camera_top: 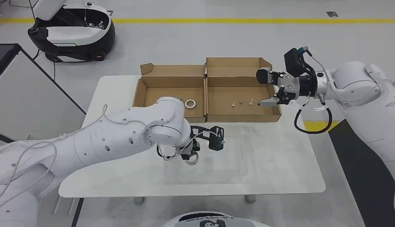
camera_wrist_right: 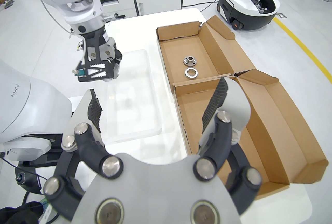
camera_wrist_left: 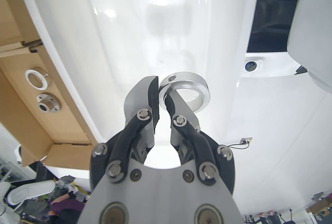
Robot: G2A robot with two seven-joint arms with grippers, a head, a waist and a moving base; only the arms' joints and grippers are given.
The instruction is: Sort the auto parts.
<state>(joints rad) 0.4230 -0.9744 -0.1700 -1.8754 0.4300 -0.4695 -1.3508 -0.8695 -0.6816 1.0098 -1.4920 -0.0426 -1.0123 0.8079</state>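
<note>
My left gripper (camera_wrist_left: 162,99) is shut on the wall of a silver metal collar ring (camera_wrist_left: 193,88), one finger inside it and one outside, held above the white table. In the top view the left gripper (camera_top: 191,150) is at the table's middle, just in front of the two cardboard boxes. The left box (camera_wrist_right: 207,35) holds a flanged hub (camera_wrist_right: 189,60) and a ring (camera_wrist_right: 191,72). My right gripper (camera_wrist_right: 155,105) is open with nothing between its fingers, and it hangs over the right end of the right box (camera_top: 271,115).
Three small parts (camera_top: 242,101) lie on the floor of the right box. A clear shallow tray (camera_wrist_right: 153,131) sits on the table in front of the boxes. Another robot base (camera_top: 74,33) stands on the floor behind the table.
</note>
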